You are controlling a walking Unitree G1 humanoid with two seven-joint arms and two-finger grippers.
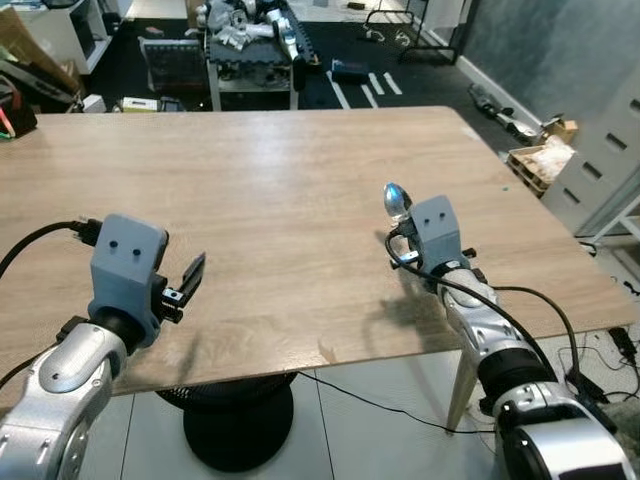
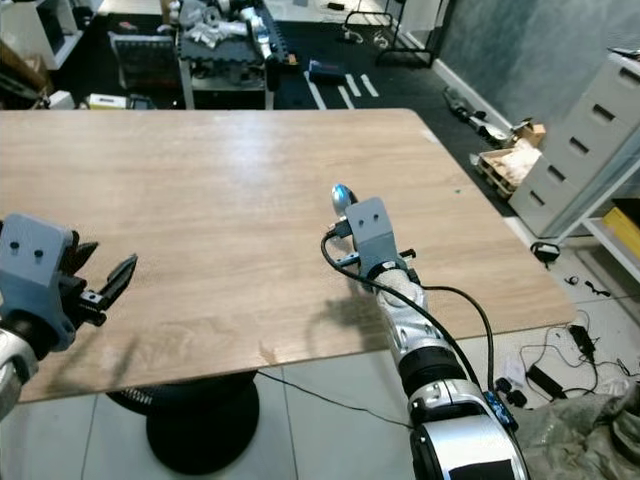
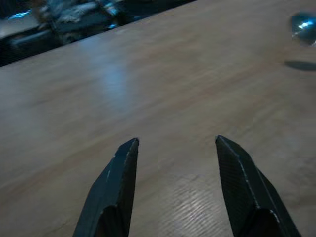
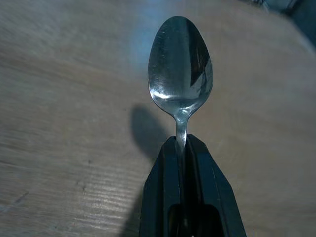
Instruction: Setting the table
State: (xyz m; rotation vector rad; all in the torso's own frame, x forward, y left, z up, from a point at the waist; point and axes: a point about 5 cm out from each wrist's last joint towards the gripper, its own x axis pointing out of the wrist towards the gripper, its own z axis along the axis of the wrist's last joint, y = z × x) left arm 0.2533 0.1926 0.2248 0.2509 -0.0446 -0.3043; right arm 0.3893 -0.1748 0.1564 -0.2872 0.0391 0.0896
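Nearest the robot, its two silver arms reach forward over the near edge of a large light-brown wooden table (image 1: 270, 200) that stands on wooden legs over pale floor tiles. The left gripper (image 3: 175, 163) hovers over the near left part of the tabletop with its two long black fingers (image 3: 118, 187) spread well apart and nothing between them; bare wood shows through the gap. The right gripper (image 4: 181, 143) is held over the near right part of the table, its fingers pressed together on the thin handle of a shiny silver metal spoon (image 4: 180, 74). The spoon's oval bowl sticks out beyond the fingertips, lifted clear of the wood, and throws a small dark shadow on the tabletop below it. A black cable (image 1: 520, 320) loops along the right forearm. Past the far edge of the table lies a dark floor with a cluttered grey metal rack (image 1: 250, 50), white stripes painted on the floor, and, at the far right, a light grey drawer cabinet (image 1: 605, 150)
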